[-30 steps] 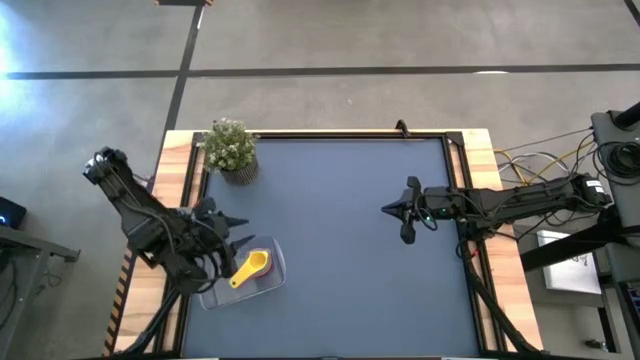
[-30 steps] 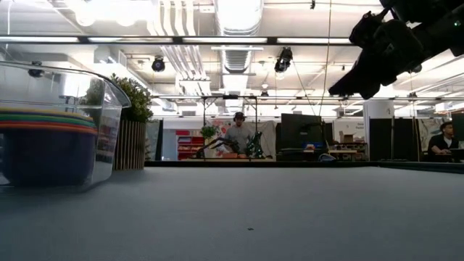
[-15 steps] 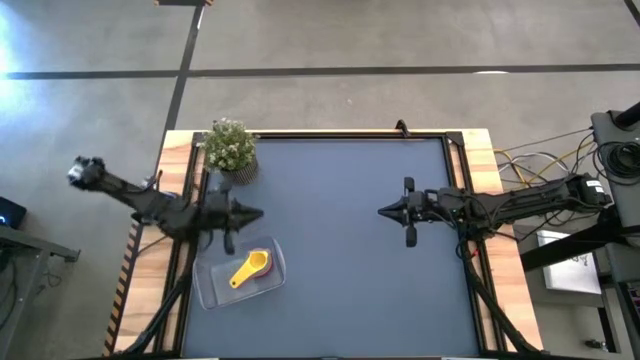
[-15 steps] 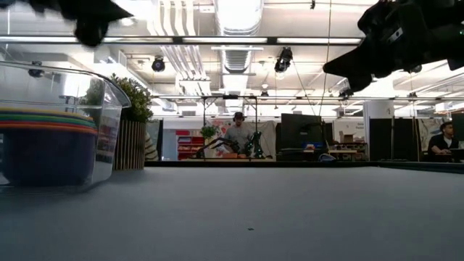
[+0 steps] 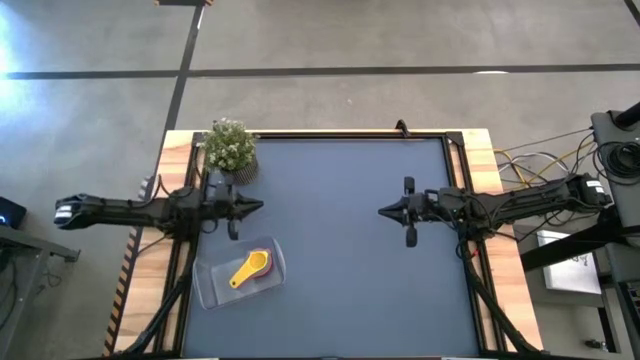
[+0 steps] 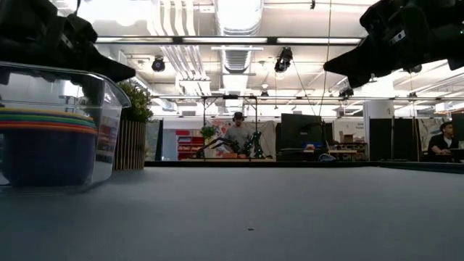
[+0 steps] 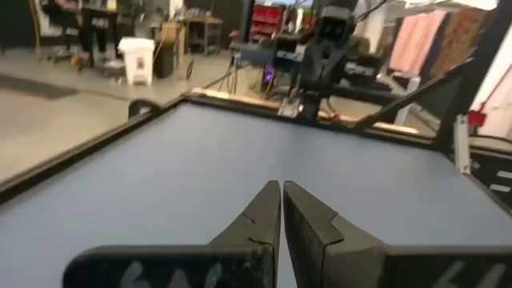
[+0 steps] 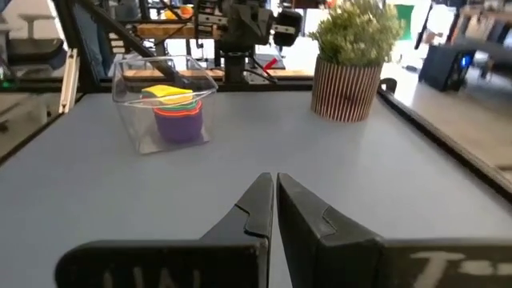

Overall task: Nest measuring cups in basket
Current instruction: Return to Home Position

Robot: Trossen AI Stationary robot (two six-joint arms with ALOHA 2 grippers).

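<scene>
The clear basket [image 5: 212, 285] stands near the table's left front, with the measuring cups nested in it; the yellow cup [image 5: 249, 268] lies on top, and the coloured stack [image 8: 178, 114] shows through the wall in the right wrist view. My left gripper [image 5: 258, 208] hovers shut and level above the table's left side, just beyond the basket's far edge, touching nothing. My right gripper [image 5: 384, 211] hovers shut and level over the table's right half, facing the left one.
A small potted plant [image 5: 231, 150] stands at the table's far left corner. The blue mat [image 5: 340, 260] between the two grippers lies bare. Cables and equipment [image 5: 600, 170] sit beyond the table's right edge.
My left gripper has left the basket, swung toward the table's far edge and come down lower, turning level; its fingers have shut. The cups and basket have stayed in place. My right gripper has tipped up to level without moving away.
</scene>
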